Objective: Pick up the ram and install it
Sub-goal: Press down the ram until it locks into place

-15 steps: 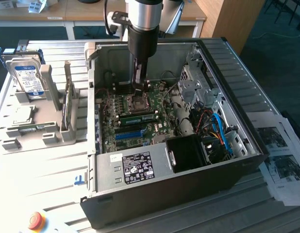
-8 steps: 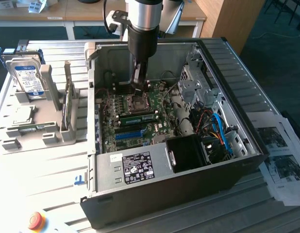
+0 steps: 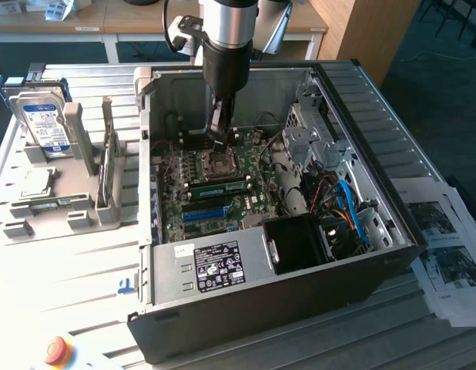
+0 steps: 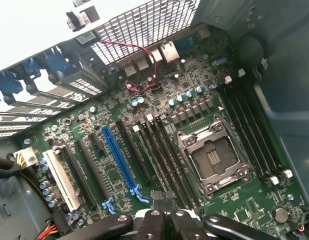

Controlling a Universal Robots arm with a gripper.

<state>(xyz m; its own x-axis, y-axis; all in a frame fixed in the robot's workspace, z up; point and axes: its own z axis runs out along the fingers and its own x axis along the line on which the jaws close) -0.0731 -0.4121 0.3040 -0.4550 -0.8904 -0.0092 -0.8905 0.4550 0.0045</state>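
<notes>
The robot arm [image 3: 226, 46] reaches down into the open computer case [image 3: 361, 116]. Its gripper [image 3: 219, 139] hangs just above the green motherboard [image 3: 176, 193], close to the square processor socket [image 3: 220, 163]. In the wrist view the gripper [image 4: 164, 220] has its fingers [image 4: 153, 222] pressed together, with nothing between them.

In the exterior view the ram [image 3: 219, 187] looks like a long green stick lying in a slot, just past the socket at about 6 o'clock from the gripper. It may be sitting all the way in, but that is hard to tell from here. A bright blue slot [image 3: 206, 212] lies next to it, farther from the gripper.

The wrist view shows the board up close: the open socket [image 4: 213, 159], rows of black slots [image 4: 164, 150], a long blue slot [image 4: 119, 157] and a thin red wire [image 4: 137, 65].

The exterior view shows more. On the slatted worktop [image 3: 68, 270], at 9 o'clock from the case, sits a grey holder [image 3: 65, 208] with a hard drive [image 3: 44, 127] standing in it. Printed papers [image 3: 446, 247] lie at 3 o'clock.
</notes>
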